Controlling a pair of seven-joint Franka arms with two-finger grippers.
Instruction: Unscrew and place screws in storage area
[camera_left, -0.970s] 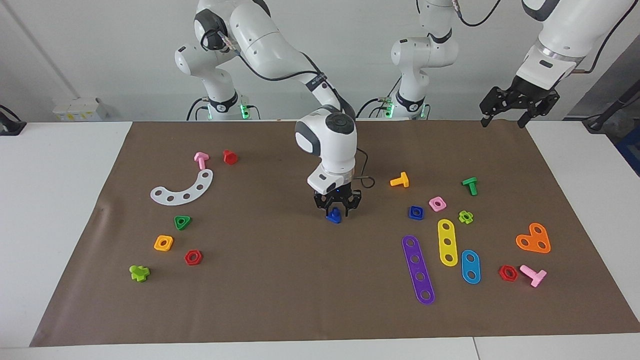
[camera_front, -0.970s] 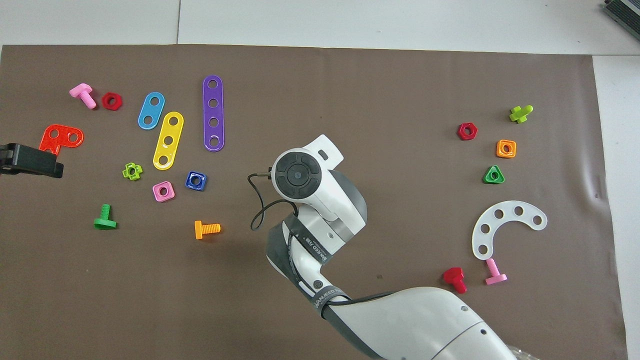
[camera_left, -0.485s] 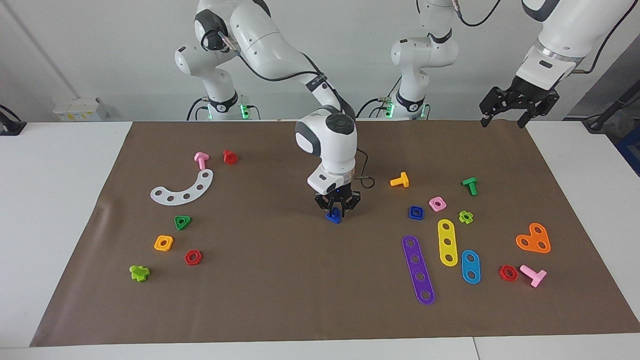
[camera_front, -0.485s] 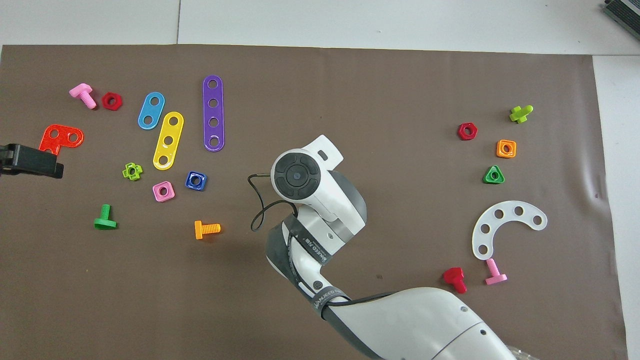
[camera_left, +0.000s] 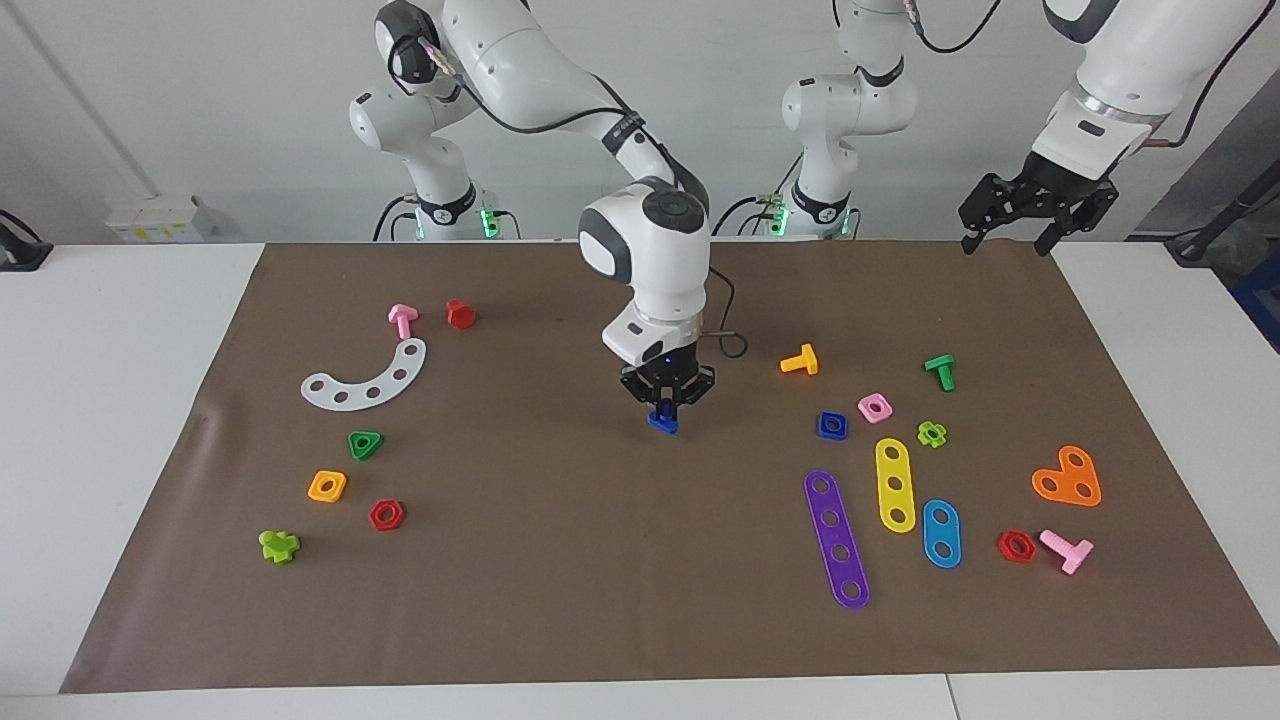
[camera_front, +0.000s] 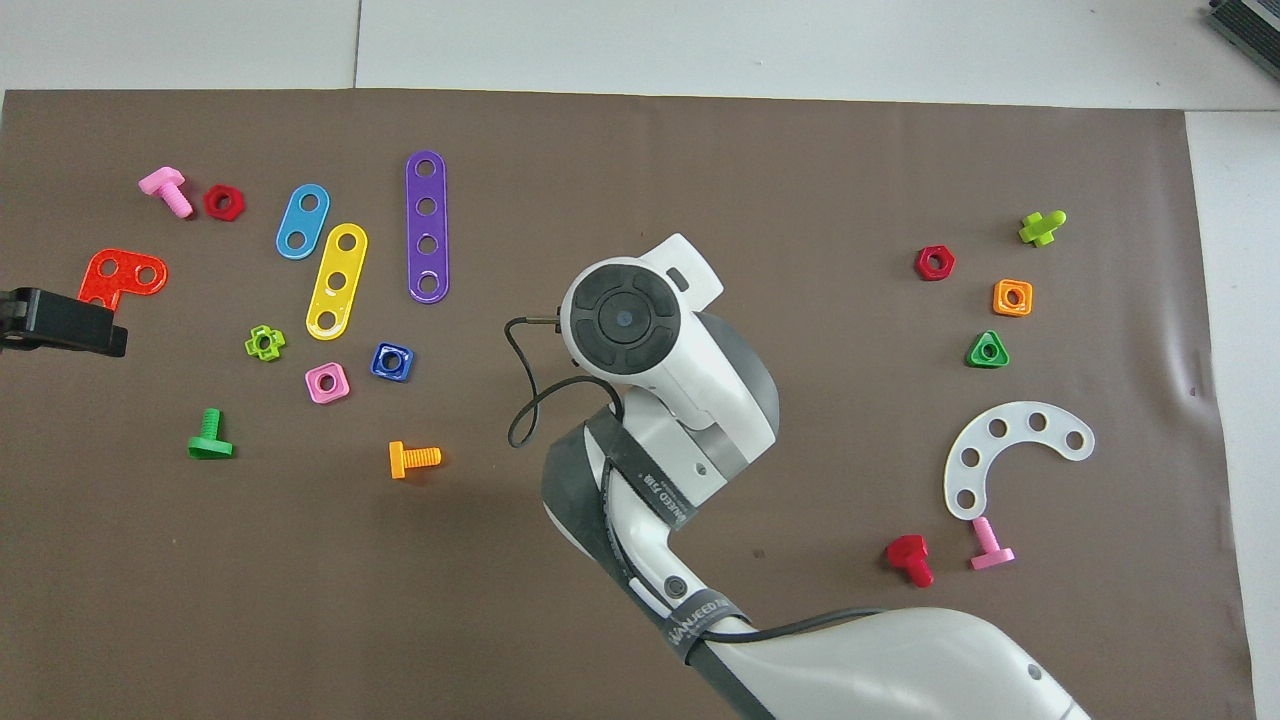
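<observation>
The small blue screw (camera_left: 661, 421) hangs just above the middle of the brown mat, and my right gripper (camera_left: 665, 410) is shut on it, pointing straight down. In the overhead view the right arm's wrist (camera_front: 625, 320) hides both the gripper and the screw. The storage area is the stretch of mat around the white curved strip (camera_left: 367, 378) (camera_front: 1010, 455), toward the right arm's end, with small coloured nuts (camera_left: 327, 486) strewn beside it. My left gripper (camera_left: 1006, 245) waits open in the air over the middle of the mat's edge at the left arm's end.
Toward the left arm's end lie a purple bar (camera_left: 836, 538), a yellow bar (camera_left: 895, 484), a blue bar (camera_left: 941, 532), an orange plate (camera_left: 1068, 478), a blue square nut (camera_left: 832, 425), a pink nut (camera_left: 875, 407) and orange (camera_left: 800, 361), green (camera_left: 940, 371) and pink (camera_left: 1067, 549) bolts.
My right gripper has shut on the blue screw and risen a little off the mat with it. The left arm has not moved.
</observation>
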